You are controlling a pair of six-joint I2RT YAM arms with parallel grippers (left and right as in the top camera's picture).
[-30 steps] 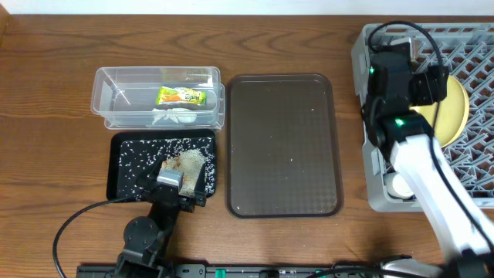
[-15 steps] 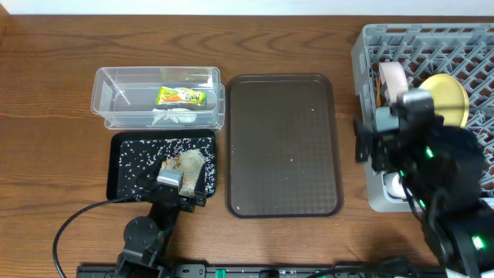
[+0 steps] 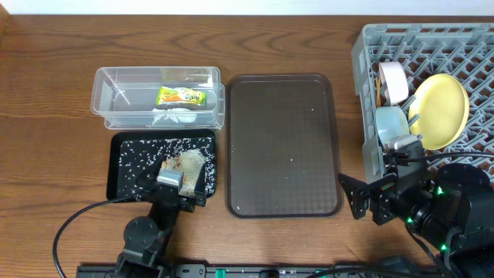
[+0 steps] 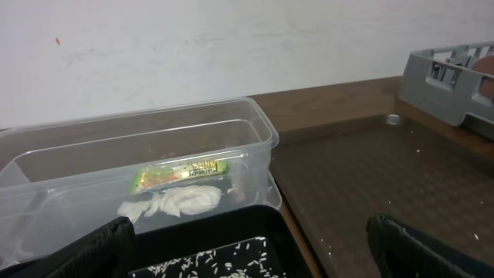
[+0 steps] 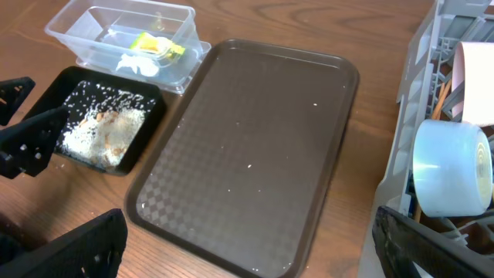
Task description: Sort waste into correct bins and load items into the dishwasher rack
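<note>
Withdrawn from above the dishwasher rack (image 3: 370, 46), the right arm now sits at the table's near right corner, uncovering what stands among the pegs: the yellow-green plate (image 3: 440, 110) on edge, the white bowl (image 3: 392, 81) tipped on its side beside it, and the light-blue bowl (image 3: 391, 123) just nearer, also on its side; the right gripper (image 5: 248, 224) has its fingers spread wide with nothing between them; the left gripper (image 4: 247, 235) is likewise spread wide and empty, at the near edge of the black tray (image 3: 123, 147), which holds scattered rice scraps (image 3: 185, 164) with brownish bits; just behind it, the clear tub (image 3: 108, 85) holds the snack wrapper (image 3: 181, 96) and the tissue (image 3: 174, 114); the brown serving tray (image 3: 282, 143) lies between bins and rack on the wooden table (image 3: 46, 116).
</note>
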